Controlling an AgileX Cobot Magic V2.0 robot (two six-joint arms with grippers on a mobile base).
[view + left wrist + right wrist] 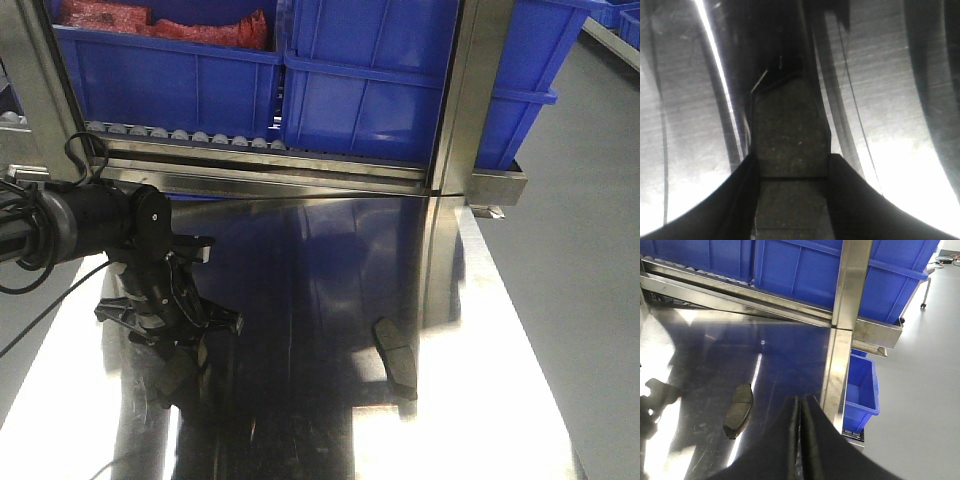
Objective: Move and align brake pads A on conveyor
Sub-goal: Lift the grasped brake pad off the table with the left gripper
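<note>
One brake pad (790, 135), flat and dark grey with a cross groove, sits between the fingers of my left gripper (792, 170), which is shut on its two long sides just above the shiny steel table (900, 165). In the front view the left gripper (180, 362) points down at the table's left side. A second brake pad (396, 356) lies loose on the steel to the right of it. The right wrist view shows this pad (738, 410) left of my right gripper (801, 400), which is shut with nothing in it. The conveyor is behind the table.
Blue bins (400, 80) stand on a roller rack (180, 135) behind the table. A steel upright (460, 100) rises at the back right. The table's right edge (530, 340) drops to grey floor, where a small blue bin (862, 390) stands.
</note>
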